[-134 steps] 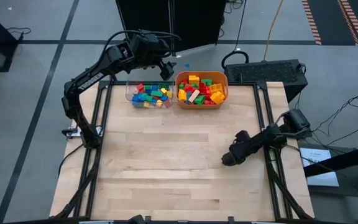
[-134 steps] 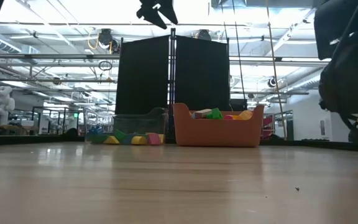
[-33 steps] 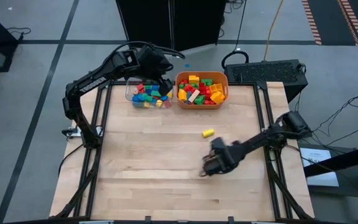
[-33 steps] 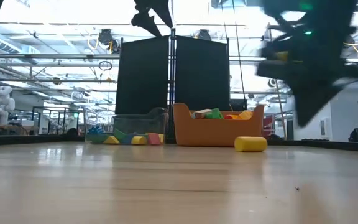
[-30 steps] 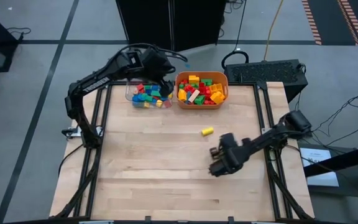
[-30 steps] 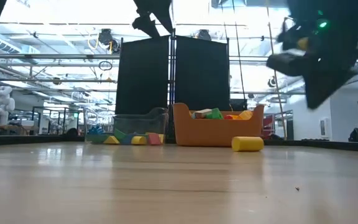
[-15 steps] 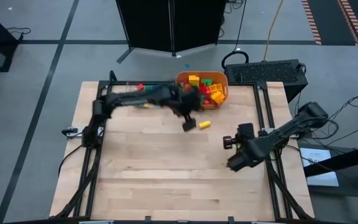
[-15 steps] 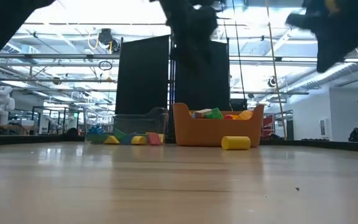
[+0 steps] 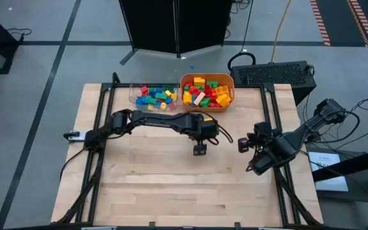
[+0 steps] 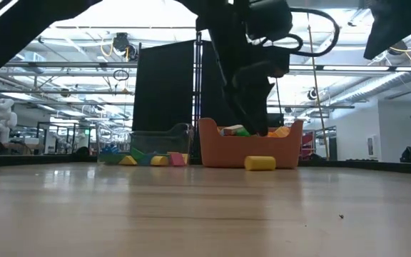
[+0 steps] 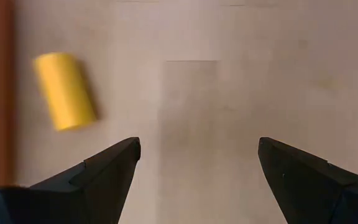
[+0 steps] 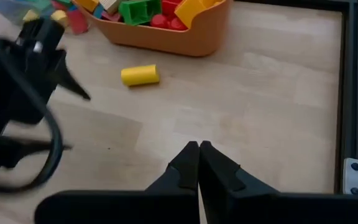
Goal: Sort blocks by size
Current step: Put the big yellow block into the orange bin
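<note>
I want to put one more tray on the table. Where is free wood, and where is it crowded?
The near half of the table, below both arms, is bare. Crowded: the far edge with the clear tray and orange tub, and the middle, where the open left gripper hovers by a yellow cylinder.

From above, the left arm (image 9: 171, 121) hides the yellow cylinder (image 12: 140, 76) from you. In the low view, the right arm (image 10: 398, 25) is cut off at the top edge, and the clear tray's (image 10: 152, 143) blocks look big enough to sort.
</note>
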Robot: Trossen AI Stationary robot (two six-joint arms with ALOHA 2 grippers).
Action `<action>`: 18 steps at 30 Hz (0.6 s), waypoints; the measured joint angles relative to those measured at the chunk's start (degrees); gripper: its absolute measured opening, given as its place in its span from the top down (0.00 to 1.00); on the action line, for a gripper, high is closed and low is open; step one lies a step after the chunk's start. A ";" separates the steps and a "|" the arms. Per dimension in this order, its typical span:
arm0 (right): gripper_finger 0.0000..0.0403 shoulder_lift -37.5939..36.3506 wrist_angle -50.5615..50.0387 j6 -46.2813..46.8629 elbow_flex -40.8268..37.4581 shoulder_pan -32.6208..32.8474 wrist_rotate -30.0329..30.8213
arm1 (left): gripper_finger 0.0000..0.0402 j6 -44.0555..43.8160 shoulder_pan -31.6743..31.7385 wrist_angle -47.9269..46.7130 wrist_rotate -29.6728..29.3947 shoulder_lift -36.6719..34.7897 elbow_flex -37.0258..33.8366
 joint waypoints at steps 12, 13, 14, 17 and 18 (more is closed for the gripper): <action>1.00 -0.02 -0.02 -0.02 0.00 3.08 0.90 | 0.16 0.40 8.53 12.43 -6.57 0.53 0.76; 1.00 -0.02 0.00 -0.02 0.00 3.26 0.90 | 0.16 0.41 8.80 13.24 -6.55 0.96 0.76; 1.00 -0.02 -0.01 -0.02 0.00 3.51 0.91 | 0.16 0.41 9.07 13.71 -6.47 1.44 0.76; 1.00 -0.02 -0.02 0.23 0.00 4.32 0.90 | 0.16 0.45 9.42 12.59 -5.67 2.84 0.76; 1.00 -0.02 0.00 0.28 0.00 4.55 0.90 | 0.16 0.69 9.42 12.23 -5.79 3.24 0.74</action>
